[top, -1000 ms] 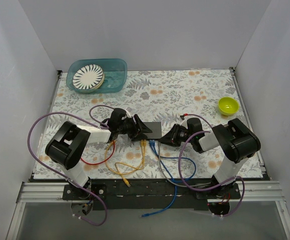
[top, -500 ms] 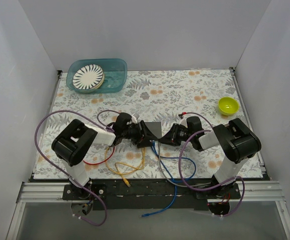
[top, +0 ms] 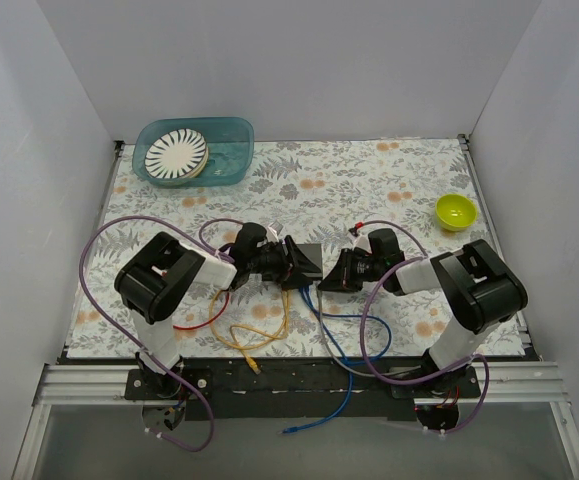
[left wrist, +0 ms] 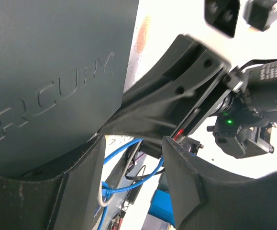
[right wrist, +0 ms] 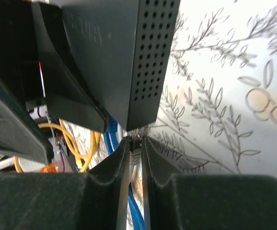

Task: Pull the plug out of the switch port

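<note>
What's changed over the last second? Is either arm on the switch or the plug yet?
The left arm swung right, bringing the left gripper onto the switch's right end, fingers apart. The right gripper hardly shifted; it pinches a grey cable at the switch's edge. The switch, yellow cable, blue cable, teal basin, plate and green bowl stayed put.

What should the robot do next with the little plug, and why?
Probably ease the right gripper straight back, away from the switch. Its fingers are pinched on the grey plug at the switch's edge, so it looks not yet pulled out.
</note>
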`<state>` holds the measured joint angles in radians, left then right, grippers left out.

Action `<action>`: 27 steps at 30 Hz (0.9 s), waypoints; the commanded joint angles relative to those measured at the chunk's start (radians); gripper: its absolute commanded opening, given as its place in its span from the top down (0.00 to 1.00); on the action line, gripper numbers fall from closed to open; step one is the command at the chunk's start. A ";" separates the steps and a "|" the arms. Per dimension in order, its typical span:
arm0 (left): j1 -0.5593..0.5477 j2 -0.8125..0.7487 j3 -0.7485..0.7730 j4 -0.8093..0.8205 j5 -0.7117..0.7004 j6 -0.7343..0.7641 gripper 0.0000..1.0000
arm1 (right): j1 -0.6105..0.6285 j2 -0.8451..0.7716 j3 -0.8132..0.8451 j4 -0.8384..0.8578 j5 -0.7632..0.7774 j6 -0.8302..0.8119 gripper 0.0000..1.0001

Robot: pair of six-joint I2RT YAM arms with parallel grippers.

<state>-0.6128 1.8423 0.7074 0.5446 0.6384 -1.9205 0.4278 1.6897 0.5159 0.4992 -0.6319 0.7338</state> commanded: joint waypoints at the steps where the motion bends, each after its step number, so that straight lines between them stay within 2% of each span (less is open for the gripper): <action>1: 0.002 0.037 -0.013 -0.060 -0.083 -0.011 0.49 | 0.008 -0.005 -0.045 -0.212 0.051 -0.119 0.99; 6: 0.002 0.025 -0.025 -0.035 -0.101 -0.034 0.50 | 0.008 -0.042 -0.068 -0.241 0.057 -0.143 0.99; 9: 0.002 -0.014 -0.031 -0.032 -0.115 -0.032 0.50 | 0.005 -0.146 -0.071 -0.312 0.156 -0.149 0.99; 10: 0.004 -0.027 -0.031 -0.035 -0.121 -0.026 0.49 | 0.002 -0.180 -0.071 -0.374 0.238 -0.149 0.99; 14: 0.010 -0.089 0.010 -0.118 -0.147 0.021 0.48 | -0.049 -0.336 -0.041 -0.534 0.421 -0.160 0.99; 18: 0.012 -0.133 0.073 -0.228 -0.178 0.096 0.45 | -0.098 -0.358 -0.016 -0.603 0.509 -0.178 0.99; 20: 0.012 -0.153 0.087 -0.261 -0.183 0.124 0.42 | -0.098 -0.326 0.016 -0.631 0.491 -0.206 0.84; 21: 0.013 -0.159 0.099 -0.267 -0.184 0.129 0.41 | -0.097 -0.331 0.024 -0.617 0.468 -0.206 0.72; 24: 0.018 -0.183 0.119 -0.293 -0.190 0.141 0.37 | -0.087 -0.393 0.012 -0.518 0.411 -0.177 0.58; 27: 0.028 -0.202 0.135 -0.345 -0.221 0.149 0.34 | -0.041 -0.389 0.065 -0.508 0.385 -0.177 0.50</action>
<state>-0.5991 1.7172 0.7975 0.2935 0.4725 -1.8183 0.3450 1.3159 0.5148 -0.0280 -0.2379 0.5762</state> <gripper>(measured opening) 0.641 0.456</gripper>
